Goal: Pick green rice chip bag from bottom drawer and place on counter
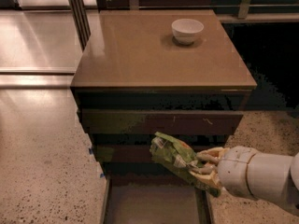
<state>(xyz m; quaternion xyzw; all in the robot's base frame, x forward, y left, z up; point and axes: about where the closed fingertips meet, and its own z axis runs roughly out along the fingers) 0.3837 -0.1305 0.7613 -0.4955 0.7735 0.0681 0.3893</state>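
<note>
light-green bag (174, 157), white and seemingly dark patches, cream tool (202, 164) gripping it lower right, brown counter (140, 55)

The one camera looks down from high in front of the dark brown drawer cabinet (159, 122), close in; the pale two-finger gripper (203, 164), clasping a crumpled green foil bag (170, 154), sits lower right.

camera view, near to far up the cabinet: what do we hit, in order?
bottom drawer, open → green rice chip bag, held over it by the gripper from the right → counter → white bowl near the counter's far edge.
</note>
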